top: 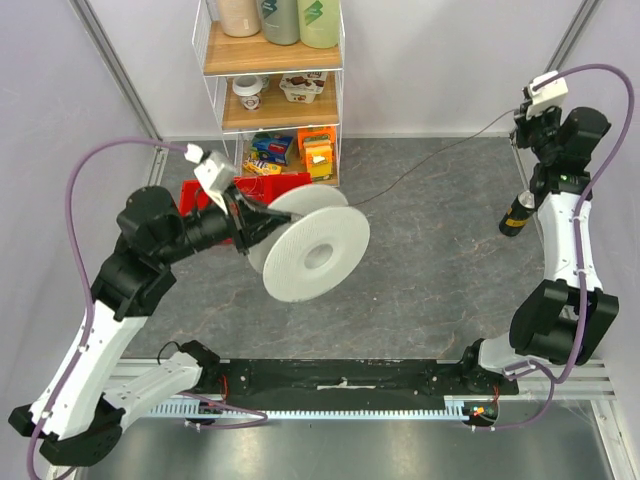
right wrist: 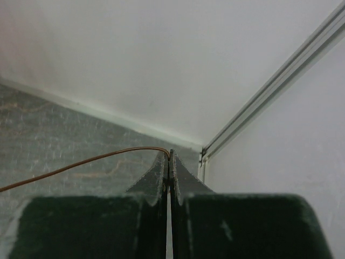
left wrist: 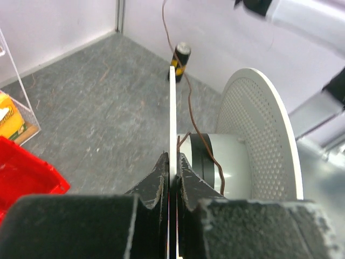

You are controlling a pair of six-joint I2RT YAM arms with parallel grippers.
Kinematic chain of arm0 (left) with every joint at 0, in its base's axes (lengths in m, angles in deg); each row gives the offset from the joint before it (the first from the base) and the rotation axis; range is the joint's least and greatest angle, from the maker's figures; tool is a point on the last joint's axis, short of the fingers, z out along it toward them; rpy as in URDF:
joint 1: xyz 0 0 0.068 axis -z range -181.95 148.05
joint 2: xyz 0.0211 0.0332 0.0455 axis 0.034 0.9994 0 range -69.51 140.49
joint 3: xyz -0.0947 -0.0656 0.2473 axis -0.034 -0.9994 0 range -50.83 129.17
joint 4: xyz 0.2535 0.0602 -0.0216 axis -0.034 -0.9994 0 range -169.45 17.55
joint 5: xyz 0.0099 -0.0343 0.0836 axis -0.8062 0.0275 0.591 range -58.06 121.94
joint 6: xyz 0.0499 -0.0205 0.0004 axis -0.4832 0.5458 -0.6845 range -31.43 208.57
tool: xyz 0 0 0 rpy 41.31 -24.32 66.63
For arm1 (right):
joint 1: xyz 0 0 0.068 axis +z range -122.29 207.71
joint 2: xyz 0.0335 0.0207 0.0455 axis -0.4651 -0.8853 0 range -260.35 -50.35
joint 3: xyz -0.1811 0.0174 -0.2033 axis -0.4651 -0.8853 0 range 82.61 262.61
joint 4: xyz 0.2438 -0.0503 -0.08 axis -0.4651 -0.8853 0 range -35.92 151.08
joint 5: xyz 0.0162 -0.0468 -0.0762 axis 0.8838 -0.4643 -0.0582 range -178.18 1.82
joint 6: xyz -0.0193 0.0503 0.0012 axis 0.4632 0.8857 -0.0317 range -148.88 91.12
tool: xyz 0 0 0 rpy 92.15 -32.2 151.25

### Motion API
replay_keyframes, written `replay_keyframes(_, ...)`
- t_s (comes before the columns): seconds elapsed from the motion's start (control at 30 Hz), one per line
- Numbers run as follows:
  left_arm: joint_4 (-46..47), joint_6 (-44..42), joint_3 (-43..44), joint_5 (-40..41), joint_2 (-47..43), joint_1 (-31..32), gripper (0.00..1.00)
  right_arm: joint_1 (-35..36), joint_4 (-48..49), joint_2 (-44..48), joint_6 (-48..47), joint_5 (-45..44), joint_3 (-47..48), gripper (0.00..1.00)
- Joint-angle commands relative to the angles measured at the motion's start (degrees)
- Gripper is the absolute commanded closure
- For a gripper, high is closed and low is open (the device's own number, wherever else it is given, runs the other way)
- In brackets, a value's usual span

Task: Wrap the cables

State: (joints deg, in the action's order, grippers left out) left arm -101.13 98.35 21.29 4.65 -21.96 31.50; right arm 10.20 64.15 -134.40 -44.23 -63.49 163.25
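Cable (top: 430,158): we see a hair-thin dark wire running slack above the table (top: 420,290), from the spool's hub to the far right corner.
Spool (top: 310,255): white, standing on edge, with a few turns of cable on its hub.
Left fingers (left wrist: 159,178): clenched on the rim of one spool flange.
Right fingers (right wrist: 153,178): pinched tight on the cable's end.

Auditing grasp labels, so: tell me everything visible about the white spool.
The spool is white and plastic-looking: two round flanges perforated with fine holes, joined by a pale hub carrying a few turns of thin brown wire. It is held on edge, apparently clear of the table. The left gripper pinches one flange's rim between its fingers. Nothing else touches it but the wire, which runs off in a loose curve to the shut right gripper.
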Motion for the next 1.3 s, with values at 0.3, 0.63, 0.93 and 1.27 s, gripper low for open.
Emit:
replay_keyframes(0.3,15.24,27.21,24.11,2.84,12.47,-11.83,0.98,-1.64,3.35,7.32,-3.63,4.66,-13.22,1.0)
replay_keyframes(0.63,13.84,31.0,36.51,21.02,18.28,-14.64,0.99,-1.29,0.28,14.52,-2.93,13.71,-19.2,1.0)
replay_keyframes(0.93,15.59,19.85,39.5,43.88,18.9,-15.08,0.98,2.57,-17.29,25.41,-10.83,24.87,-23.85,1.0)
replay_keyframes(1.27,17.52,11.42,37.4,57.07,19.68,-15.17,0.99,19.08,-30.49,34.65,-13.03,26.73,-24.83,1.0)
